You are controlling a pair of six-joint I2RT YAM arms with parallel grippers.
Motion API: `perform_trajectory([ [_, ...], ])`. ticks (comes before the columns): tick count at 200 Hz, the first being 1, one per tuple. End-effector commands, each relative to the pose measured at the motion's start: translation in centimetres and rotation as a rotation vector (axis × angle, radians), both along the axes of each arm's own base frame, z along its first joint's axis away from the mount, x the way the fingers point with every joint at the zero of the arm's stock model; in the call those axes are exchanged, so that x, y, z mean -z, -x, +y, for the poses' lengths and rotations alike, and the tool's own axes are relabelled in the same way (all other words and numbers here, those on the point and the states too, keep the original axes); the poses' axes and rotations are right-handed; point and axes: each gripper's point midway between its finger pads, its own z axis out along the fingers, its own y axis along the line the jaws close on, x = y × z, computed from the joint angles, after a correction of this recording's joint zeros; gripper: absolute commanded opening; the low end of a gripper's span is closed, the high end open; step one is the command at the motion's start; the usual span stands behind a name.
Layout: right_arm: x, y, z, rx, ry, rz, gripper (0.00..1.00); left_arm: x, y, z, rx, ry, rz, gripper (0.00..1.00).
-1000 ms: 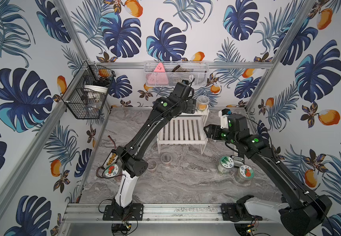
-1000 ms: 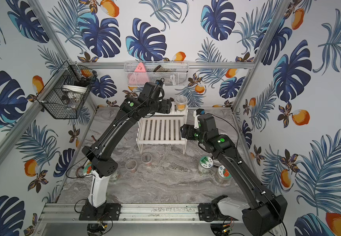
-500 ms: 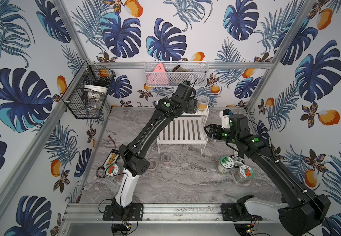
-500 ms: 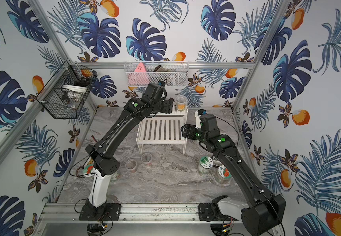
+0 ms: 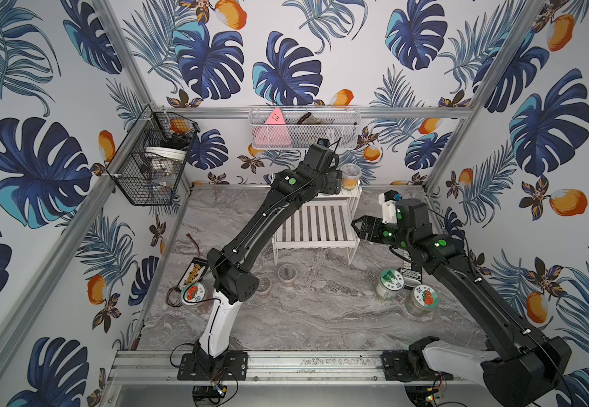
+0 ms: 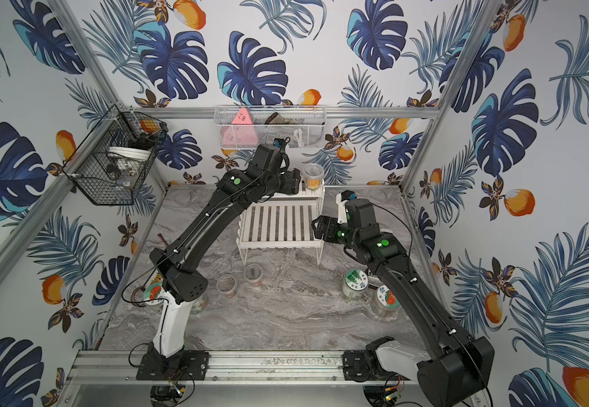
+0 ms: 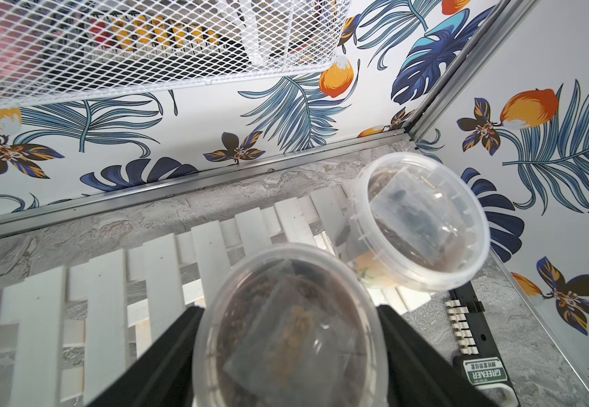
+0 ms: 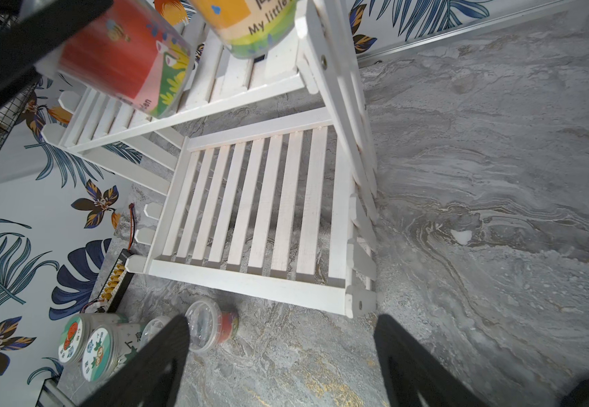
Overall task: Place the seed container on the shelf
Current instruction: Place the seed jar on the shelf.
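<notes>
In both top views my left tool (image 5: 335, 181) reaches over the top tier of the shelf (image 5: 316, 225). The container is hidden under it. A second tub (image 5: 350, 175) stands on that tier, just beside the tool's tip. My right tool (image 5: 358, 229) hovers near the end of the lower tier, apart from it, above the surface (image 5: 321, 310).

In the left wrist view the container (image 7: 289, 331) sits between my fingers (image 7: 176, 349). They lie against both its sides under the clear lid, so the left tool is grasping it. The shelf (image 7: 102, 292) shows its white slats right beneath. The second tub (image 7: 420, 218) is just past my fingertips, close to the container. Whether the two touch I cannot tell.

In the right wrist view my right tool (image 8: 280, 319) is released, its fingers wide apart. Ahead of it lies the shelf (image 8: 261, 197), lower tier first. Beyond, at the top tier, the red-labelled container (image 8: 127, 60) hangs in the left tool's black fingers, its base close to the front rail. The second tub (image 8: 250, 24) is beside it.
</notes>
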Motion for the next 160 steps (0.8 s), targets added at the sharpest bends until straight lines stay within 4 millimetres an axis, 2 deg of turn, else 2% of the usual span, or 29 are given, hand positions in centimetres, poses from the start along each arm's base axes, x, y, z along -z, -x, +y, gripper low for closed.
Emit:
perform_trajectory([
  [1, -0.5, -0.3, 0.2, -0.001, -0.023, -0.020, 0.86, -1.1, -0.3, 0.6, -0.017, 0.006, -0.032, 0.82],
  [32, -0.2, -0.3, 0.3, 0.000, -0.024, -0.011, 0.86, -1.8, -0.3, 1.0, -0.020, 0.008, -0.048, 0.88],
  [123, 0.1, -0.3, 0.4, -0.004, -0.030, -0.002, 0.86, -2.2, -0.2, 0.0, 0.042, 0.072, -0.041, 0.91],
  [160, -0.1, -0.3, 1.6, -0.058, -0.069, -0.002, 0.83, -2.5, -0.2, -0.3, 0.052, 0.105, -0.042, 0.91],
])
